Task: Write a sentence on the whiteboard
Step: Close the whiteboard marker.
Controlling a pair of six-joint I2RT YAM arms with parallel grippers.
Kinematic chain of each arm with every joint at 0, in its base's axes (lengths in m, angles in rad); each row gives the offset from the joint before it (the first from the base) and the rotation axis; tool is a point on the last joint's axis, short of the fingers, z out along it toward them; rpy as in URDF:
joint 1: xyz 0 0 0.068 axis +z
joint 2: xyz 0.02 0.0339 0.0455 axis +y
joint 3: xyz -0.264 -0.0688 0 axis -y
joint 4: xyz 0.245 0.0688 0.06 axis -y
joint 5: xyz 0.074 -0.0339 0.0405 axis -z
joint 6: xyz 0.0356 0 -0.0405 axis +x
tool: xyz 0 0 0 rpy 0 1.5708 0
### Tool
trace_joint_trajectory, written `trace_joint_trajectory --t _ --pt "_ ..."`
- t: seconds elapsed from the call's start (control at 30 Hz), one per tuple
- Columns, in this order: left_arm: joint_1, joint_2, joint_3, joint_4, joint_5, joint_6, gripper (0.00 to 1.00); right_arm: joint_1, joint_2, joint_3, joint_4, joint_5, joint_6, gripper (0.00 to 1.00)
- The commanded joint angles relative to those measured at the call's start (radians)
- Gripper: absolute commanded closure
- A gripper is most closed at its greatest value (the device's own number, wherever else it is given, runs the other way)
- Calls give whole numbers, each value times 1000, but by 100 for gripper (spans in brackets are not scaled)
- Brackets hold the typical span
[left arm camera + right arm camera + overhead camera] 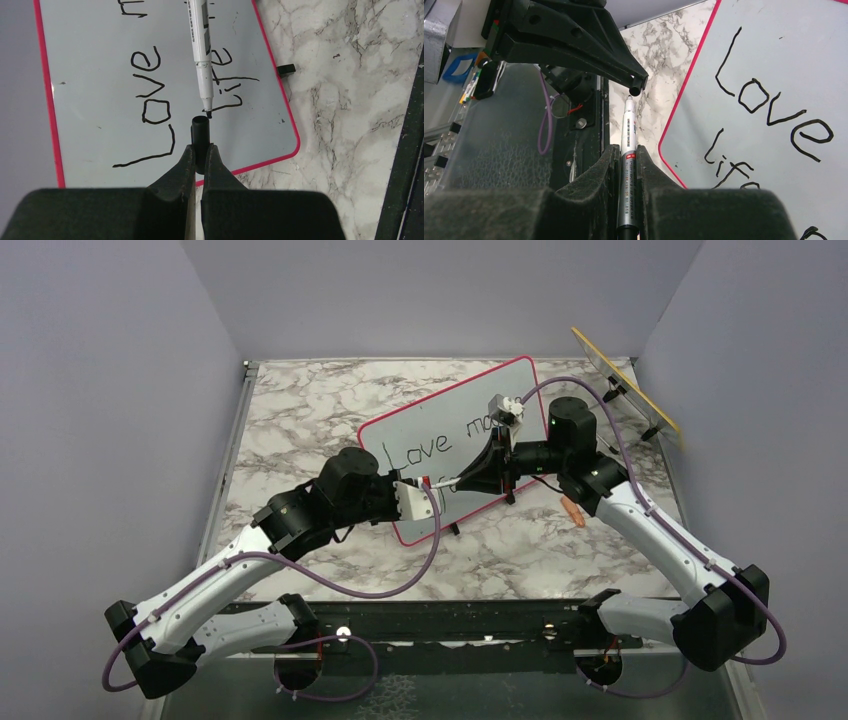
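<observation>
Left gripper is clamped on a short black cylindrical marker cap, and right gripper is closed around a white-and-silver marker barrel. The marker's black tip sits just at the cap's open end over the board's near edge; can't tell if they touch. The large pink-framed white whiteboard sits skewed on the grey-veined marble tabletop, centre-right, and the black handwritten sentence shows "Love" above "life", with "ma" to the right of "Love" and the rest hidden by the arms.

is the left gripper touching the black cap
Touching. The left wrist view shows the left gripper with its two fingers pressed against either side of the black cap, no gap between them.
</observation>
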Motion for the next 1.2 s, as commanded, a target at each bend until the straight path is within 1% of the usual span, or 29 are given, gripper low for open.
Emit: trace_joint_trajectory --t 0.0,0.37,0.67,1.17 --pt "-11 1 33 -5 25 16 100 8 -1 22 5 -1 -4 99" --pt "-14 0 35 -11 41 28 100 7 10 11 15 13 -1 99" --pt "-14 -13 28 -14 31 32 100 8 -2 8 0 63 -19 99" --pt "-22 50 73 -14 89 16 100 8 13 14 -22 24 -24 99"
